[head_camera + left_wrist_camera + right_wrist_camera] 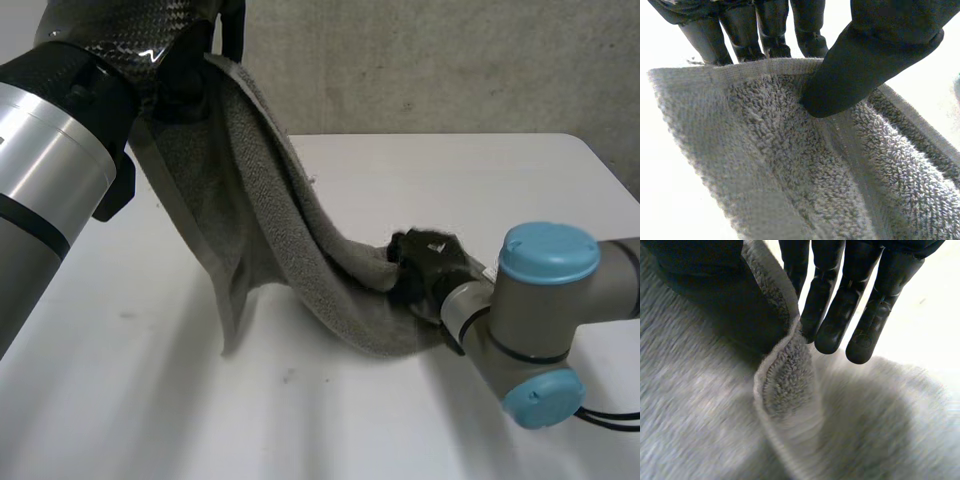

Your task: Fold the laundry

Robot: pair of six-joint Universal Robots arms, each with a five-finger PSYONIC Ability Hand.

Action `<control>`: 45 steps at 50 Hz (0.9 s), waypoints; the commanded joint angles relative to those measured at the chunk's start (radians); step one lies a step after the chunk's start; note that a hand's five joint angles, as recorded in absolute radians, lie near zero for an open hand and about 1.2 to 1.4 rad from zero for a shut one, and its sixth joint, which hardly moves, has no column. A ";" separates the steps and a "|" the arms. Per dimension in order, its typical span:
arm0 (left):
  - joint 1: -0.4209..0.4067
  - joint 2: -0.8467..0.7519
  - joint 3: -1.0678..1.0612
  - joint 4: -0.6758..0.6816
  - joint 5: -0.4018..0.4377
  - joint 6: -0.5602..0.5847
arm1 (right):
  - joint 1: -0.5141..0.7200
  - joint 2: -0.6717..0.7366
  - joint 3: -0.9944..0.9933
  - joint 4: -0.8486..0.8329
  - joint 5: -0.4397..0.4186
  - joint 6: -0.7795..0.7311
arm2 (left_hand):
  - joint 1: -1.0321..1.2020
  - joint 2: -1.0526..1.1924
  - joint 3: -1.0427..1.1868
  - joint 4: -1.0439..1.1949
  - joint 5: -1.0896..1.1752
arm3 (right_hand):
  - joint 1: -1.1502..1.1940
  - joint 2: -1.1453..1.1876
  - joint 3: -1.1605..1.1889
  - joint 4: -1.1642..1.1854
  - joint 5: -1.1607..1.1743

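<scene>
Up in the head view's upper left, the left hand (865,60) pinches a hemmed edge of the grey towel (265,200) between thumb and fingers, holding it high. The towel sags down to centre right, where the right hand (430,262) clamps another edge, low over the white table (450,170).

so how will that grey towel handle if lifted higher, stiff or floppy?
Probably floppy: the towel sags in a drape between the left robot hand and right robot hand. Likely not slippery: its looped pile looks grippy where both pinch an edge. Its free corner would probably trail on the table.
</scene>
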 commanded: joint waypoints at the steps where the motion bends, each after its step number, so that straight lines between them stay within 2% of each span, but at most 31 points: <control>1: 0.089 -0.009 -0.065 0.000 0.004 0.003 | -0.121 -0.214 0.011 0.034 -0.004 -0.127 | 0.209 0.178 0.179 0.178 0.186 | 0.444 0.220 0.215 0.208 0.255; 2: 0.121 -0.011 -0.088 0.003 0.006 0.003 | -0.169 -0.259 0.009 0.063 -0.033 -0.193 | 0.209 0.178 0.179 0.178 0.186 | 0.444 0.220 0.215 0.208 0.255; 3: 0.122 -0.011 -0.088 0.003 0.006 0.003 | -0.169 -0.259 0.009 0.063 -0.033 -0.194 | 0.209 0.178 0.179 0.178 0.186 | 0.444 0.220 0.215 0.208 0.255; 5: 0.186 -0.021 -0.132 0.005 0.012 0.002 | -0.241 -0.349 0.000 0.147 -0.105 -0.330 | 0.209 0.178 0.179 0.178 0.186 | 0.444 0.220 0.215 0.208 0.255; 8: 0.209 -0.032 -0.154 0.005 0.015 0.002 | -0.263 -0.391 -0.003 0.200 -0.140 -0.396 | 0.209 0.178 0.179 0.178 0.186 | 0.444 0.220 0.215 0.208 0.255; 10: 0.224 -0.060 -0.192 -0.003 0.017 0.005 | -0.282 -0.454 -0.014 0.322 -0.186 -0.537 | 0.209 0.178 0.179 0.178 0.186 | 0.444 0.220 0.215 0.208 0.255; 18: 0.218 -0.135 -0.260 -0.101 0.021 0.011 | -0.301 -0.563 0.006 0.546 -0.205 -0.767 | 0.209 0.178 0.179 0.178 0.186 | 0.444 0.220 0.215 0.208 0.255; 23: 0.206 -0.236 -0.272 -0.152 0.026 0.011 | -0.298 -0.548 0.035 0.597 -0.205 -0.858 | 0.209 0.178 0.179 0.178 0.186 | 0.444 0.220 0.215 0.208 0.255; 27: 0.186 -0.307 -0.270 -0.152 0.027 0.012 | -0.292 -0.469 0.031 0.597 -0.197 -0.906 | 0.209 0.178 0.179 0.178 0.186 | 0.444 0.220 0.215 0.208 0.255; 29: 0.186 -0.395 -0.244 -0.146 0.027 0.011 | -0.284 -0.344 -0.009 0.597 -0.179 -0.939 | 0.209 0.178 0.179 0.178 0.186 | 0.444 0.220 0.215 0.208 0.255; 30: 0.186 -0.396 -0.244 -0.146 0.027 0.011 | -0.284 -0.343 -0.009 0.597 -0.179 -0.939 | 0.209 0.178 0.179 0.178 0.186 | 0.444 0.220 0.215 0.208 0.255; 32: 0.186 -0.466 -0.166 -0.129 0.026 0.012 | -0.264 -0.227 -0.095 0.596 -0.130 -0.959 | 0.209 0.178 0.179 0.178 0.186 | 0.444 0.220 0.215 0.208 0.255; 33: 0.186 -0.466 -0.166 -0.129 0.026 0.012 | -0.264 -0.227 -0.095 0.595 -0.130 -0.959 | 0.209 0.178 0.179 0.178 0.186 | 0.444 0.220 0.215 0.208 0.255; 35: 0.186 -0.495 -0.114 -0.118 0.026 0.012 | -0.229 -0.125 -0.239 0.568 -0.044 -0.967 | 0.209 0.178 0.179 0.178 0.186 | 0.444 0.220 0.215 0.208 0.255; 36: 0.188 -0.517 -0.047 -0.109 0.026 0.012 | -0.229 -0.124 -0.239 0.568 -0.044 -0.967 | 0.209 0.178 0.179 0.178 0.186 | 0.444 0.220 0.215 0.208 0.255; 37: 0.189 -0.534 0.036 -0.098 0.026 0.012 | -0.211 -0.086 -0.323 0.534 -0.001 -0.969 | 0.209 0.178 0.179 0.178 0.186 | 0.444 0.220 0.215 0.208 0.255; 38: 0.189 -0.534 0.036 -0.098 0.026 0.012 | -0.210 -0.086 -0.324 0.534 -0.001 -0.969 | 0.209 0.178 0.179 0.178 0.186 | 0.444 0.220 0.215 0.208 0.255; 40: 0.191 -0.552 0.238 -0.066 0.024 0.012 | -0.186 -0.048 -0.490 0.415 0.048 -0.969 | 0.209 0.178 0.179 0.178 0.186 | 0.444 0.220 0.215 0.208 0.255; 41: 0.191 -0.552 0.239 -0.066 0.024 0.012 | -0.186 -0.047 -0.491 0.414 0.048 -0.969 | 0.209 0.178 0.179 0.178 0.186 | 0.444 0.220 0.215 0.208 0.255; 43: 0.191 -0.566 0.457 -0.003 0.023 0.012 | -0.180 -0.046 -0.622 0.196 0.055 -0.956 | 0.209 0.178 0.179 0.178 0.186 | 0.444 0.220 0.215 0.208 0.255; 44: 0.191 -0.566 0.458 -0.003 0.023 0.012 | -0.180 -0.046 -0.623 0.195 0.055 -0.956 | 0.209 0.178 0.179 0.178 0.186 | 0.444 0.220 0.215 0.208 0.255; 45: 0.191 -0.566 0.546 0.041 0.023 0.012 | -0.177 -0.055 -0.649 0.069 0.053 -0.953 | 0.209 0.178 0.179 0.178 0.186 | 0.444 0.220 0.215 0.208 0.255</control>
